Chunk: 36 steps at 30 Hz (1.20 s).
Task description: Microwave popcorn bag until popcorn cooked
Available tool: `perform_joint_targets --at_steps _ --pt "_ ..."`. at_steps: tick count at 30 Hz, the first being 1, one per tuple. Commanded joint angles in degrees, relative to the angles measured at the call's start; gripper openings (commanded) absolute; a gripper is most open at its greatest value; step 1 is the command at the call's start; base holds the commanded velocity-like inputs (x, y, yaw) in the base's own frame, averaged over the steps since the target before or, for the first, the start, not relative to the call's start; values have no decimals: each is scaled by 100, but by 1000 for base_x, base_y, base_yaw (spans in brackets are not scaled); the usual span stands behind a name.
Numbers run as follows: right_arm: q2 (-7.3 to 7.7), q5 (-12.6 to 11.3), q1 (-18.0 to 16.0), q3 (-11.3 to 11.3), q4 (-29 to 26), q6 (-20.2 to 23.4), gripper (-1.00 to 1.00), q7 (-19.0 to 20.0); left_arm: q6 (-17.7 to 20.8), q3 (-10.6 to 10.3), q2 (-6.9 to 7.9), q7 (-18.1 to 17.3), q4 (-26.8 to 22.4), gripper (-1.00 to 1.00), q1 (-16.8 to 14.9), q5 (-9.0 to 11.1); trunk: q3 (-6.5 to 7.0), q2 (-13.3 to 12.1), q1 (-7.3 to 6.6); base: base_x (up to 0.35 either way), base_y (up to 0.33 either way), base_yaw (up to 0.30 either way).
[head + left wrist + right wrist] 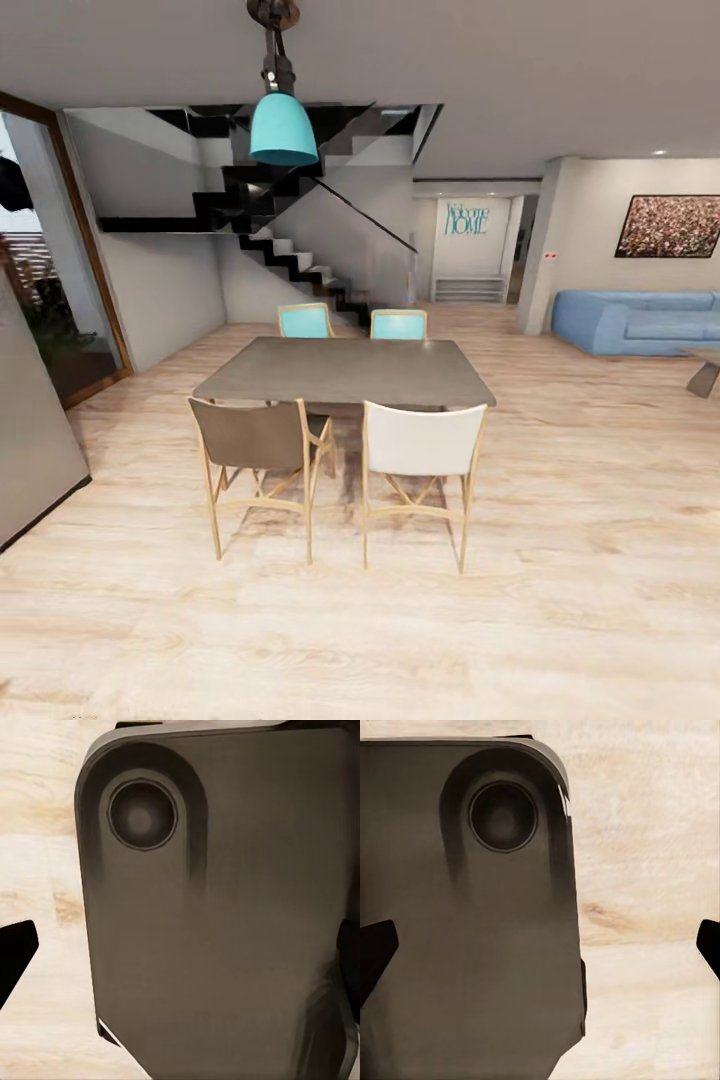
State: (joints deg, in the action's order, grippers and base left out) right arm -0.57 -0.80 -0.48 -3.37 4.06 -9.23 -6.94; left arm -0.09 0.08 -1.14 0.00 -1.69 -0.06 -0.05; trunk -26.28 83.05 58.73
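The head view looks into a dining room. A grey table (345, 370) sits in the middle of the frame with four chairs around it, and its top is bare. A blue lamp (283, 128) hangs at the upper middle. A blue sofa (635, 320) is at the right edge. In both wrist views, a dark robot panel (225, 930) sits over the light wood floor (652, 870). The left gripper (184, 960) and right gripper (544, 952) show black fingertips (375, 952) far apart, holding nothing.

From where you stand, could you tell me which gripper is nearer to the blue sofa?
Right, probably: the blue sofa stands far ahead to the right; the left gripper and right gripper both hang beside the robot's body.
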Motion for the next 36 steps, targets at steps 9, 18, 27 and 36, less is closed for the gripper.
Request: perform_joint_targets --at_steps 9,18,27,36 --pt "-4 -8 -5 -48 9 -48 100 -1 -2 1 -1 0 -7 100 7 1 -5 3 0 0 0 266" --pt "-4 -8 -5 -50 -3 -45 100 -1 -1 1 -1 0 -7 100 -3 1 -5 3 0 0 0 266" --pt "-4 -8 -5 -51 -10 -46 100 -1 -2 3 -1 0 -7 100 -1 3 -5 3 0 0 0 265" --pt "-4 -8 -5 -52 -10 -45 100 -1 -2 1 -1 0 -7 100 1 4 -5 3 0 0 0 265"
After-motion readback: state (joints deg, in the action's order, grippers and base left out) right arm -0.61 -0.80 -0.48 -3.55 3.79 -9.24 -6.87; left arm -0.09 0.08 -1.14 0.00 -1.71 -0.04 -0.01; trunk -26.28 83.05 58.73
